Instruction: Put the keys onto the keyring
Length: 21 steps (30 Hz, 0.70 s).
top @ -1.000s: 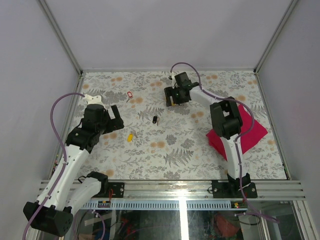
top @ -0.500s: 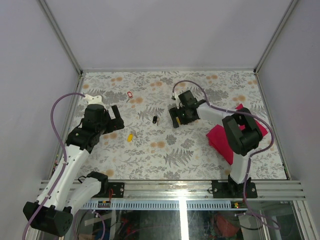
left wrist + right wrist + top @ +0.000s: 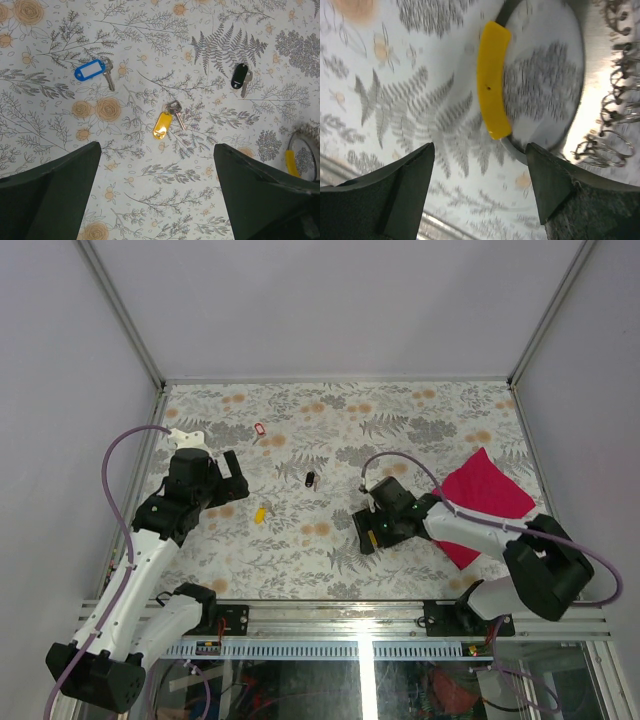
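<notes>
In the left wrist view a blue key (image 3: 92,70), a yellow key (image 3: 162,124) and a black key (image 3: 240,75) lie apart on the floral table. The keyring (image 3: 302,132) with its yellow piece (image 3: 291,163) shows at that view's right edge. From above I see a red key (image 3: 261,428), the black key (image 3: 310,479) and the yellow key (image 3: 260,513). My left gripper (image 3: 238,475) hangs open, short of the yellow key. My right gripper (image 3: 480,147) stands wide open low over the table. The keyring (image 3: 515,150) lies just ahead, its near arc meeting the right finger (image 3: 555,180).
A magenta cloth (image 3: 490,495) lies at the right, beside my right forearm. Several small wire rings (image 3: 615,125) cluster on the far side of the big loop. Metal rails (image 3: 360,618) run along the near table edge, and grey walls close the other sides.
My right arm has swung from the back middle toward the near edge, and the keyring came with it. The left arm and the keys have stayed put.
</notes>
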Tool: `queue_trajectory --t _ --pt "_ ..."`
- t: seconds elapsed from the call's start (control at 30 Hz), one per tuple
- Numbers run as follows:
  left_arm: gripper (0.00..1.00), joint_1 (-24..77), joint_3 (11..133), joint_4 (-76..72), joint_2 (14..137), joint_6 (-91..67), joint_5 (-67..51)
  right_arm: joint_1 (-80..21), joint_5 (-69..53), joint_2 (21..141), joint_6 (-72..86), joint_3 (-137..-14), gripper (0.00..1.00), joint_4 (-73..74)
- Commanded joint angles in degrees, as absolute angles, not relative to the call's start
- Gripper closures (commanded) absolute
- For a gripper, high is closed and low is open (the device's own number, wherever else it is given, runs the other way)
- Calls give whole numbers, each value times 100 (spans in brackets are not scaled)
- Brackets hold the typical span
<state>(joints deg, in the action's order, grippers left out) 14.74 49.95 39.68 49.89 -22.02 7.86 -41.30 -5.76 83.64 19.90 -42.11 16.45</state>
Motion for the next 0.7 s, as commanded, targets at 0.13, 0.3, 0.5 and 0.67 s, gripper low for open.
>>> queue_trajectory --t 0.13,0.3,0.5,0.67 --pt "0 1516 4953 3693 5062 -2127 707 -4219 159 6816 2371 -4620 20 2633" --pt "0 1520 4949 3695 5038 -2126 723 -4219 962 6831 2281 -5027 20 2770" --pt "0 1521 4953 3699 5019 -2127 720 -4219 651 7437 2142 -5545 21 3095" --pt "0 1519 4948 3695 5021 -2117 686 -4217 621 7789 2316 -5715 37 3388"
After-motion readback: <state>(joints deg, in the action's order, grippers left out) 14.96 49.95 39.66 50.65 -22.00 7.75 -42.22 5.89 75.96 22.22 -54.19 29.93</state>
